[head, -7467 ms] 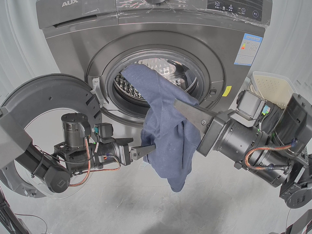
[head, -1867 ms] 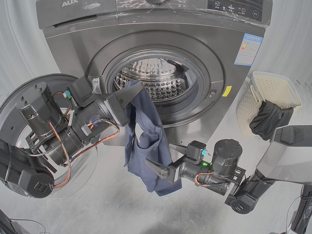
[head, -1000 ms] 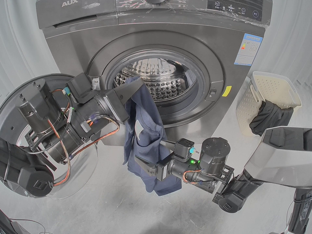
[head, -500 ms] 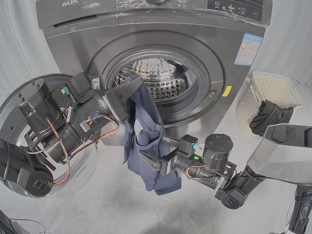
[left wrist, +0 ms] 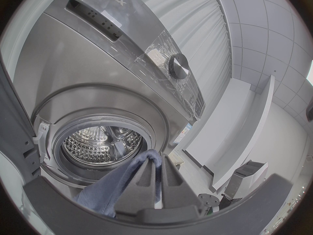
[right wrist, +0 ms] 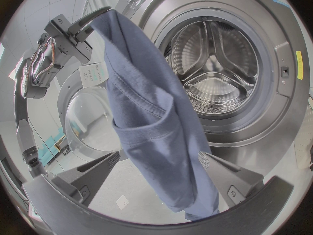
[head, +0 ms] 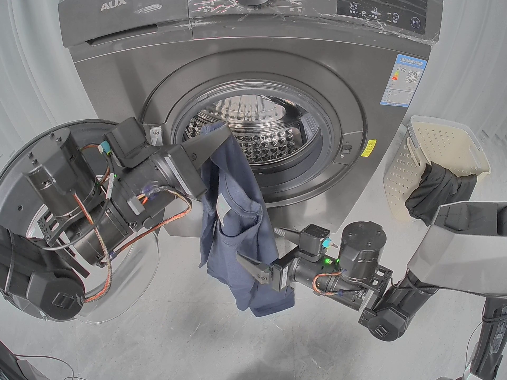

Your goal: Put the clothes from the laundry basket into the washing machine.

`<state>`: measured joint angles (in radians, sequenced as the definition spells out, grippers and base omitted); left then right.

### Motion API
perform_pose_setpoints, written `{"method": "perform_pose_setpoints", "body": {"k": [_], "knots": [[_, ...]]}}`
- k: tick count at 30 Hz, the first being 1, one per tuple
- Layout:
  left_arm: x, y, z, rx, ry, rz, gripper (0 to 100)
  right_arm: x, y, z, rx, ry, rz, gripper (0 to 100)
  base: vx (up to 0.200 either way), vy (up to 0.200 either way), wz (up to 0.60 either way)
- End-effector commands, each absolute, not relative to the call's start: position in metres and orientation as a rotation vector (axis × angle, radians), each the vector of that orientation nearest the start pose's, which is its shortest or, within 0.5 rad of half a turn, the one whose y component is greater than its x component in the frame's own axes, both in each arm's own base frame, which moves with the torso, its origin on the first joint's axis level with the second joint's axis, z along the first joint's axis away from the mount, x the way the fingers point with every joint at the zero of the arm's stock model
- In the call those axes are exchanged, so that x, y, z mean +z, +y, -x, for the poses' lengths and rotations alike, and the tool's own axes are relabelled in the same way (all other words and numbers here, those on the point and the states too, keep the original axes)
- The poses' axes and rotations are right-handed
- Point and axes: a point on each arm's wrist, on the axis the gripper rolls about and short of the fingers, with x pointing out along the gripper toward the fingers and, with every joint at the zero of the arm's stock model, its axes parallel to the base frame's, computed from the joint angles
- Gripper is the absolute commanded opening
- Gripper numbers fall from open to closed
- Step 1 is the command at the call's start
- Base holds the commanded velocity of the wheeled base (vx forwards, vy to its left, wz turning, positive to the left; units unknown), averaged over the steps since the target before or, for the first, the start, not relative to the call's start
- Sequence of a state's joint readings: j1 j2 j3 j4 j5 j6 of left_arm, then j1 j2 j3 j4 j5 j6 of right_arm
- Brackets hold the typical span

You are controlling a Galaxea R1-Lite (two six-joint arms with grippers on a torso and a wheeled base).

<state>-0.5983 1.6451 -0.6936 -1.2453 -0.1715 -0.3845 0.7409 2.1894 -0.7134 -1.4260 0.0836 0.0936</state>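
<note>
The left gripper (head: 222, 133) clenches the blue shirt (head: 237, 217) before the washing machine (head: 132, 80).
The shirt hangs straight down from the closed jaws, its top corner just outside the open drum (head: 253, 127). Below the left gripper, the right gripper (head: 264, 249) is spread wide, the shirt's lower half between its fingers (right wrist: 94, 170) but not gripped. Off to the right gripper's far side, the laundry basket (head: 449, 143) sits tilted beside the machine, a dark garment (head: 438, 191) draped over its rim.
</note>
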Motion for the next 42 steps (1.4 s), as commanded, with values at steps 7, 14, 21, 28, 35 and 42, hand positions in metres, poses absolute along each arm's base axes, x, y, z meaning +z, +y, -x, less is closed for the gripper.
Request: {"method": "perform_pose_setpoints", "body": {"k": [7,14,21,28,35,42], "knots": [[0.232,-0.162,-0.229,-0.819,-0.151,0.430,0,0.077,0.259,-0.284,0.812,0.044,-0.081,100,0.000,0.000,0.00],[0.233,-0.161,-0.229,-0.816,-0.152,0.432,0,0.077,0.283,-0.276,0.848,0.028,-0.086,100,0.000,0.000,0.00],[0.233,-0.162,-0.230,-0.816,-0.152,0.432,0,0.086,0.288,-0.272,0.863,0.002,-0.098,100,0.000,0.000,0.00],[0.233,-0.161,-0.230,-0.815,-0.152,0.432,0,0.083,0.296,-0.264,0.875,0.010,-0.097,0,0.000,0.000,0.00],[0.232,-0.161,-0.231,-0.810,-0.150,0.431,0,0.090,0.288,-0.257,0.870,0.010,-0.097,0,0.000,0.000,0.00],[0.231,-0.159,-0.234,-0.797,-0.148,0.429,0,0.113,0.257,-0.237,0.854,0.008,-0.094,0,0.000,0.000,0.00]]}}
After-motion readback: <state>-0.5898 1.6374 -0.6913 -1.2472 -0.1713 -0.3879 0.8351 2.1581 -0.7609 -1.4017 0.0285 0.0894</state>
